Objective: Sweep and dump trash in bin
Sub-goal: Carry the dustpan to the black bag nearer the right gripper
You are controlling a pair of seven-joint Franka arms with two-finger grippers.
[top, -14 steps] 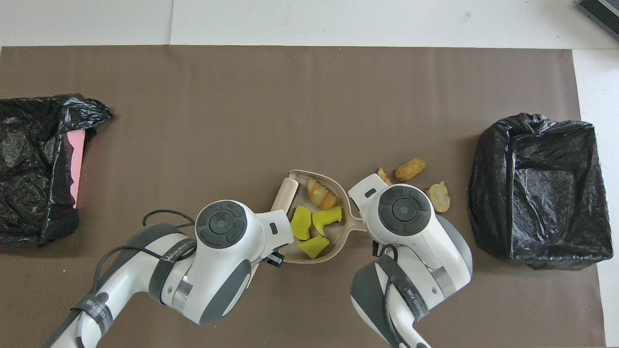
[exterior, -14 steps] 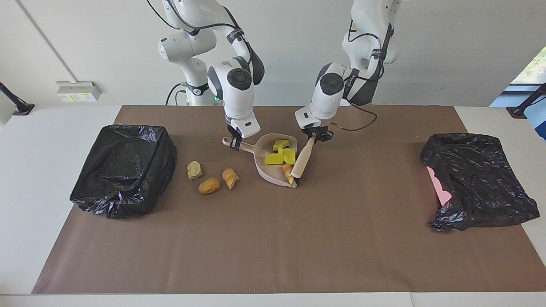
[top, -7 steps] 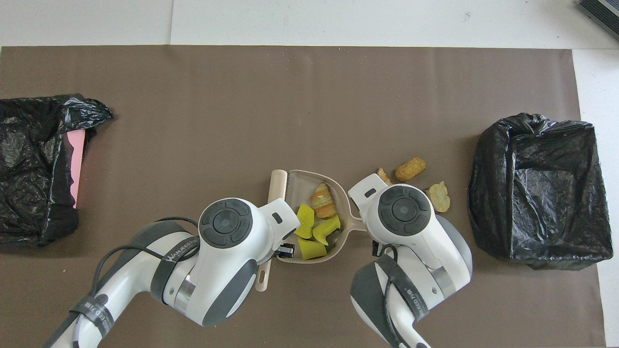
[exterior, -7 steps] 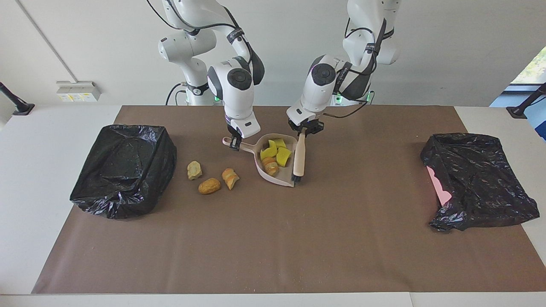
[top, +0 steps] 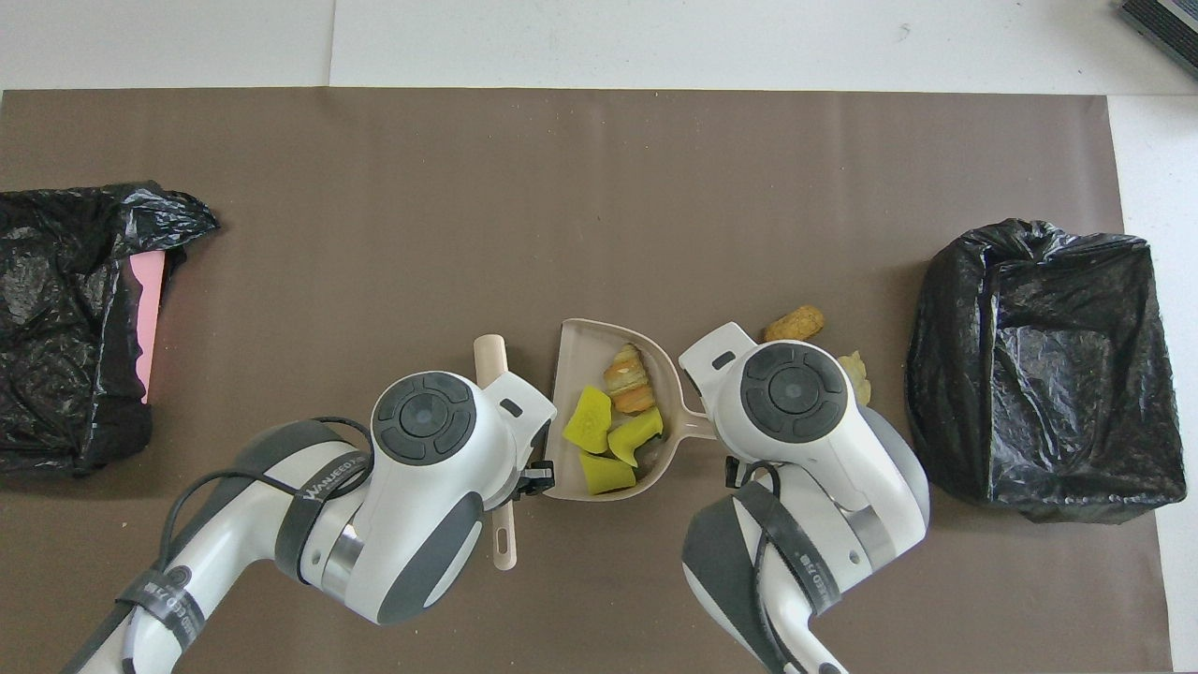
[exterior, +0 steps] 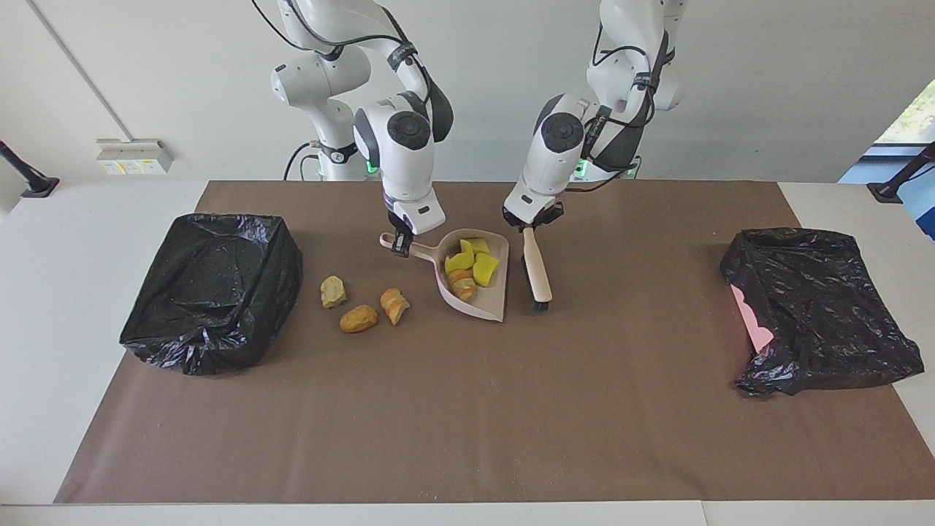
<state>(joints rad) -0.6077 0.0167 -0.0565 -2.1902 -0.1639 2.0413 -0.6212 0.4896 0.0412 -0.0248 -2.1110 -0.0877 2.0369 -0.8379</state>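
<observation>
Four trash bits in dustpan, brush beside it, three lumps between dustpan and bin

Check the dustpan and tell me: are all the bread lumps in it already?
No: one bread lump lies in the dustpan, while three others sit on the brown mat beside it.

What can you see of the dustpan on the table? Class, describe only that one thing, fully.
The dustpan is a pale pinkish-beige scoop, plastic by its look, with raised walls and a short handle. It lies flat on the brown mat, open mouth pointing towards the brush. The right claw grips its handle. Inside lie three yellow chunks and one bread-like lump. The brush lies beside it, apart.
</observation>
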